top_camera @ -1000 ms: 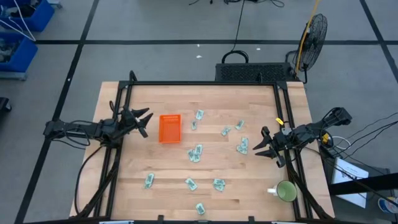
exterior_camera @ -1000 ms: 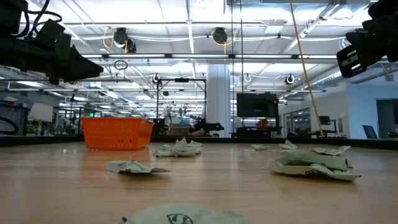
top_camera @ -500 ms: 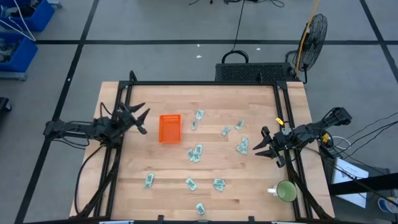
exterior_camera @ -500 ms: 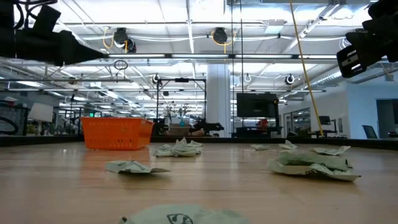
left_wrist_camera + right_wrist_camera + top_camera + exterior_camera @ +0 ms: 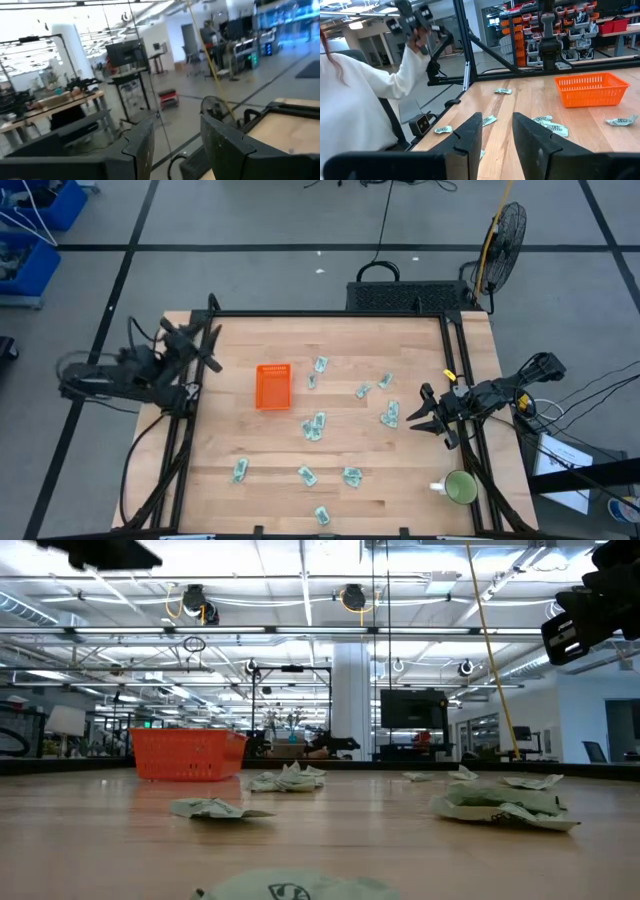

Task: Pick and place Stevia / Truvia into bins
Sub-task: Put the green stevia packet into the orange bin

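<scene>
Stevia sachets (image 5: pixel 315 426) scattered on the table (image 5: pixel 400 470) right of the orange bin (image 5: pixel 273 386), left claw (image 5: pixel 203 343) raised left of the bin, fingers apart, empty, right claw (image 5: pixel 421 413) far right of the bin, fingers parted, empty

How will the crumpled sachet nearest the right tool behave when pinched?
The sachet looks thin and creased, so it will probably flex, not stay stiff. It lies nearly flat on the table, so the tool's tips may slide over it. It looks small and papery, likely light and easily nudged.
</scene>
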### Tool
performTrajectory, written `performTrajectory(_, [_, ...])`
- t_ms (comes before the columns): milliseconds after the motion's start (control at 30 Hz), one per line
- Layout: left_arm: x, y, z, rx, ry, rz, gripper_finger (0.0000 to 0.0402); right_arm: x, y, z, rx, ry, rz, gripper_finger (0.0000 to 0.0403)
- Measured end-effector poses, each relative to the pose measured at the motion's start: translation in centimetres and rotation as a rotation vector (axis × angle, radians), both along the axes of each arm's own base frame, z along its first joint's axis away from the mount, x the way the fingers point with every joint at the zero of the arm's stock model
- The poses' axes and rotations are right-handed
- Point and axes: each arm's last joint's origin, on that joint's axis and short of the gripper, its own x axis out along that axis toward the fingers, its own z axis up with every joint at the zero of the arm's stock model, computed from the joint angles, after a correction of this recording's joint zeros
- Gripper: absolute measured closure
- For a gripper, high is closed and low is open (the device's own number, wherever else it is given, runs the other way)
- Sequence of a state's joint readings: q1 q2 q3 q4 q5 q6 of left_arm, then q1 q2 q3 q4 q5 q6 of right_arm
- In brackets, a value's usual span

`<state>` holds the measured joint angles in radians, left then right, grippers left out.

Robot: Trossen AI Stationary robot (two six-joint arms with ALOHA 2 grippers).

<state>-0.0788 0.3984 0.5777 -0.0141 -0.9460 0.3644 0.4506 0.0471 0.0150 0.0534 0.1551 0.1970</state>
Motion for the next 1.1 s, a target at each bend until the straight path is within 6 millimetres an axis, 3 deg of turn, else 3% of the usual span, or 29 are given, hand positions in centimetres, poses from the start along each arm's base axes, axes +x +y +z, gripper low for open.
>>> performTrajectory(133, [1.4, -0.1, 3.3, -0.003, 0.017, -0.003, 0.0236, 0.0, 0.0, 0.0, 0.000, 0.000, 0.000, 0.0300])
performTrajectory(233, [2.5, -0.2, 4.0, 0.001, 0.043, -0.003, 0.0236, 0.0, 0.0, 0.0, 0.000, -0.001, 0.000, 0.0300])
performTrajectory(700, [6.5, -0.5, 2.1, 0.015, 0.216, -0.020, 0.0236, 0.0, 0.0, 0.0, 0.001, -0.002, 0.000, 0.0300])
performTrajectory(1100, [8.8, -1.3, 0.9, 0.023, 0.287, -0.293, 0.0236, 0.0, 0.0, 0.0, 0.001, -0.002, 0.000, 0.0300])
